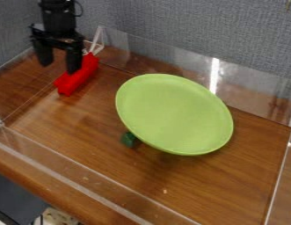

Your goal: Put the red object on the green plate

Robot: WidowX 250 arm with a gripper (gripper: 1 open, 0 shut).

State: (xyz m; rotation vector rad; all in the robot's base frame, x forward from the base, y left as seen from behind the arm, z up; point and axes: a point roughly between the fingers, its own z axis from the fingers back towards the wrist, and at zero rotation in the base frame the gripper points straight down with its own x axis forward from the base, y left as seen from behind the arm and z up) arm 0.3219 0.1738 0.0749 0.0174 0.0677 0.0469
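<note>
The gripper (pixel 60 60), fingers spread and empty, hangs over the red object (pixel 76 76), left of the green plate (pixel 175 113). Centre the jaws across the block's narrow width before descending.

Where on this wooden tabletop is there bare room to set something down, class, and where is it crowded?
Free: the wide wood strip between the green plate and the near clear wall, and the front-left area below the red object. Crowded: the back-left corner, where the open pincer hangs over the red object, and the small green piece at the plate's edge.
</note>
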